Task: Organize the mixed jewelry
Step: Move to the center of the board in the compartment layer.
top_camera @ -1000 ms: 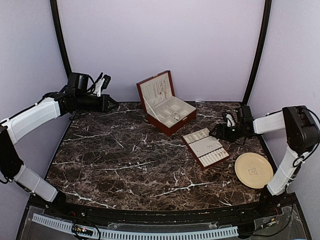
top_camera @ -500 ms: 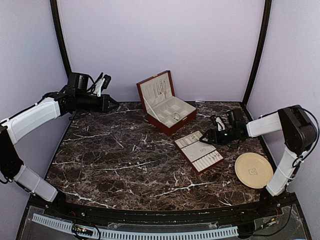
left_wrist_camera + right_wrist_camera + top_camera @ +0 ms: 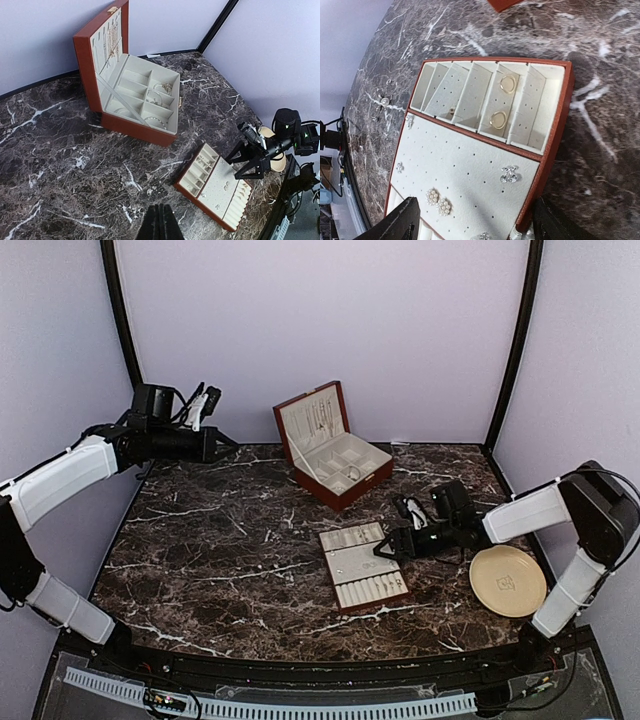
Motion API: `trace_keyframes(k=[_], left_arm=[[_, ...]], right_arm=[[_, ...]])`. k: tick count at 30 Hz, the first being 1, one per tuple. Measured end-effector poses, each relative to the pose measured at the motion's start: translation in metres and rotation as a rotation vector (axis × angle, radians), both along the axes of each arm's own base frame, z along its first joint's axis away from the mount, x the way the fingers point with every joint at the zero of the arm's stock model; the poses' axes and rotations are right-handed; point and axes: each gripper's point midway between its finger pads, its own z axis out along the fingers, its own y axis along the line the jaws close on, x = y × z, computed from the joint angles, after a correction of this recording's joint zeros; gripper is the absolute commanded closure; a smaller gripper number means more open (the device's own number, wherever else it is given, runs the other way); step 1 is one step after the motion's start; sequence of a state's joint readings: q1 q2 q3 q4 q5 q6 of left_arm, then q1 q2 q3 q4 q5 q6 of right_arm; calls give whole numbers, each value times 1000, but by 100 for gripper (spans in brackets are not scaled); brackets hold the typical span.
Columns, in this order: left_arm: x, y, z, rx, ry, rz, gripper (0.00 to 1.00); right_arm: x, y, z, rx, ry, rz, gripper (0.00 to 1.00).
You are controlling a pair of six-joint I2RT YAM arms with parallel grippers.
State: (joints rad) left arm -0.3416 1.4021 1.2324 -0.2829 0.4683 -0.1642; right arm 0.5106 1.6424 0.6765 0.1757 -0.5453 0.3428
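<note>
Dark veined marble table [image 3: 220, 540] carries everything; all positions below are relative to the open red-brown wooden box with cream lining [image 3: 335, 455], which sits at the back centre with its lid up.

Left gripper [image 3: 225, 443] hangs in the air well to the left of the box, at about lid height. In your left wrist view the fingers [image 3: 159, 222] are pressed together with nothing between them.

Right gripper [image 3: 385, 550] is low over the marble in front of the box and to its right, pointing left. Its jaws are spread wide. The long side of the flat red-brown tray with cream perforated padding [image 3: 362, 565] sits between the fingers [image 3: 400, 222]. A strip of marble shows between one finger and the tray edge, so it isn't clamped. You can't tell whether the other finger touches.

That tray lies in front of the box, well apart from it.

Round beige plate [image 3: 508, 580] is far to the front right of the box, past the right gripper.

The mixed jewelry [image 3: 508, 83] is split up:
- Chains hang on the box lid and bracelets lie in its compartments [image 3: 157, 87].
- Two gold hoops sit in the tray slots.
- A cherry-shaped stud [image 3: 509, 174] and pearl clusters [image 3: 438, 201] are on the tray pad.
- A few loose specks [image 3: 382, 101] lie on the marble to the left of the tray.
</note>
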Motion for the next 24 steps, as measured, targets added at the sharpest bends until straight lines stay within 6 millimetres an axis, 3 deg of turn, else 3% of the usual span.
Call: trace_keyframes(k=[4,6,10,14,19,24], left_arm=[[-9,-12,1,-34,-7,-52,100],[-19,-23,0,-68,-4,-93,100],[-43,-46,2,-136,-1,-170,100],[-76,-76,17,-233,-41,-248,100],[-110,-110,31,-383,-46,-302,100],[-117,-137,20,-499,89,-255,100]], right_arm=[[-11,11,7,32,-3,-7,19],[-12,8,21,52,-26,-46,18],[-3,1,72,117,-138,-127,18],[-6,-3,127,220,-251,-153,21],[-30,10,170,334,-322,-98,31],[-69,39,202,446,-368,22,38]])
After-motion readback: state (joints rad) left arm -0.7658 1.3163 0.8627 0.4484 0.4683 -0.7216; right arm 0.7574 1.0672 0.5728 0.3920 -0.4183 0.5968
